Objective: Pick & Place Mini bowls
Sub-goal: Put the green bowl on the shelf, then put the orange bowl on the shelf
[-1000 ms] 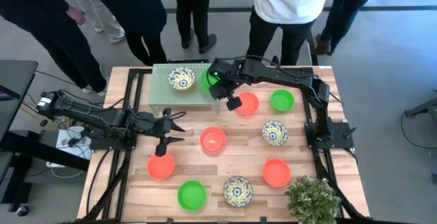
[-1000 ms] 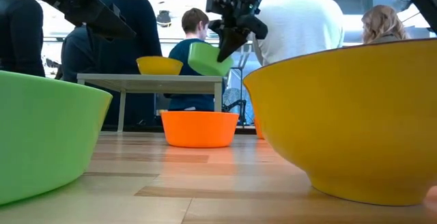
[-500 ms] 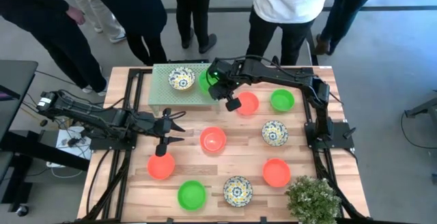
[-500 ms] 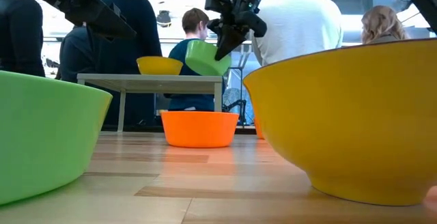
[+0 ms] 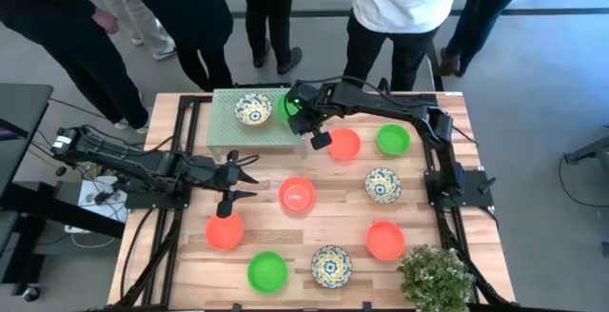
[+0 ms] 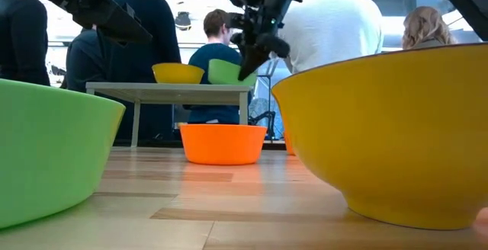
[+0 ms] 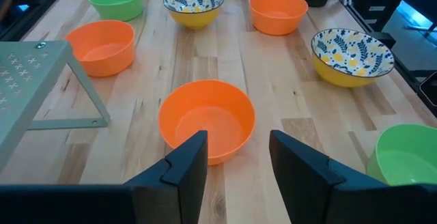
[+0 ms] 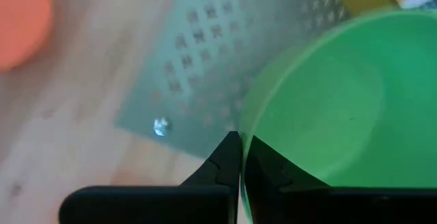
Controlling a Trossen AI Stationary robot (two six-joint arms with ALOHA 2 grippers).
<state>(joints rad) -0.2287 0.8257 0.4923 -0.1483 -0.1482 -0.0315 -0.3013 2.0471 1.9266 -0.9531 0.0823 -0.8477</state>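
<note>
My right gripper [image 5: 299, 120] reaches over the perforated green stand [image 5: 228, 133] at the table's far side and is shut on a bright green mini bowl [image 5: 288, 110]. In the low view that bowl [image 6: 226, 71] sits about level on the stand top [image 6: 168, 88], beside a floral bowl [image 5: 253, 110]. My left gripper [image 5: 244, 175] hovers open over the table's left half. In its wrist view the fingers [image 7: 235, 162] stand just short of an orange-red bowl [image 7: 206, 119] resting on its base. My right gripper pinches the green bowl's rim [image 8: 240, 123] on the side toward the table's right, one finger inside the bowl and one outside. The fingers [image 8: 225, 157] come from above, slanting down. The bowl's base meets the stand top, nearly upright.
Several more bowls stand on the wood: orange-red [image 5: 344, 144], green [image 5: 393, 140], floral [image 5: 383, 185], orange-red [image 5: 385, 240], floral [image 5: 331, 265], green [image 5: 266, 271], orange-red [image 5: 225, 230]. A bushy plant [image 5: 436, 276] fills the near right corner. People stand beyond the far edge.
My right gripper has moved down and slightly toward the table's left and far edge, still shut on the green bowl. The bowl, tilted and clear above the stand before, has come level onto the stand top beside the floral bowl.
</note>
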